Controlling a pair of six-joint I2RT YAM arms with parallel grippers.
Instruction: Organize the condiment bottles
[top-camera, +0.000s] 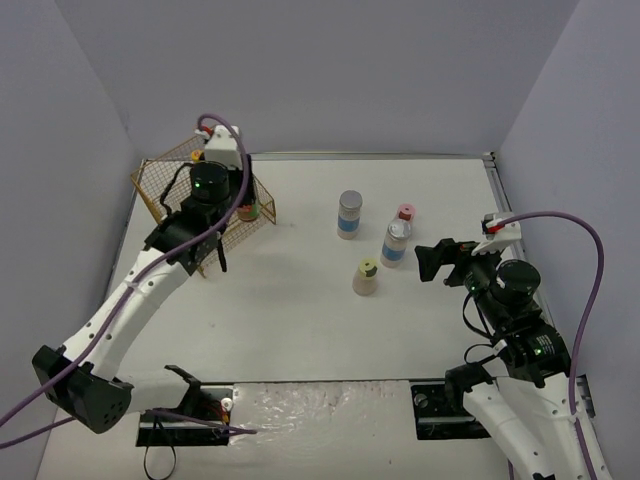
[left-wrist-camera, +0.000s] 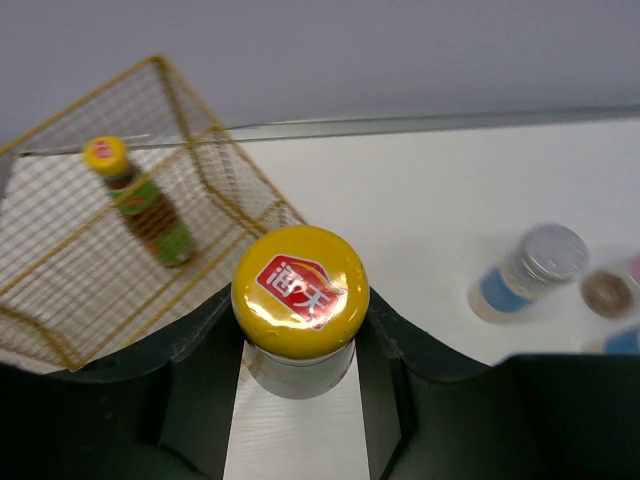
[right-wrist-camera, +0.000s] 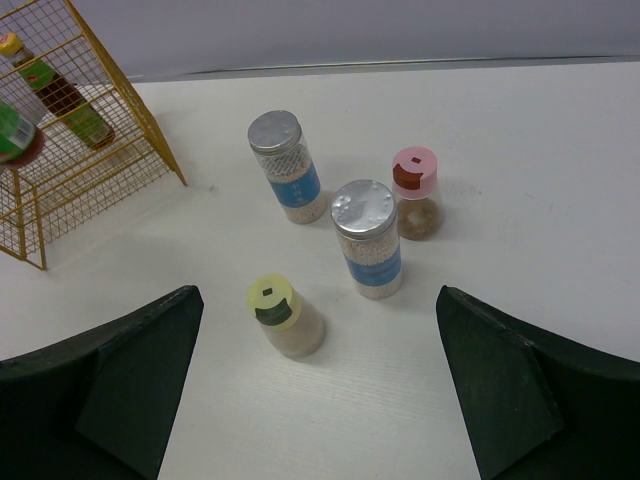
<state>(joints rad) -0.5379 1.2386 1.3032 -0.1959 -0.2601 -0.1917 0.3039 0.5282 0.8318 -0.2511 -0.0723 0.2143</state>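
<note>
While our left hand (left-wrist-camera: 300, 325) clamps an upright yellow-capped bottle (left-wrist-camera: 300, 285), the basket (left-wrist-camera: 215, 135) lies just ahead to its left. Our right hand (right-wrist-camera: 315, 300), wide open and empty, faces four bottles (right-wrist-camera: 367, 240) on the desk (right-wrist-camera: 520, 150).

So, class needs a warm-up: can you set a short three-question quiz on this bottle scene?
1. True or false: the left pincer is shut on a yellow-capped bottle.
2. How many bottles stand on the bare table?
3. What lies in the gold wire basket? A) a second yellow-capped bottle B) a pink-capped one C) nothing

Key: 1 true. 2 four: two silver-lidded bottles, a pink-capped bottle, a green-capped bottle. 3 A.
</note>
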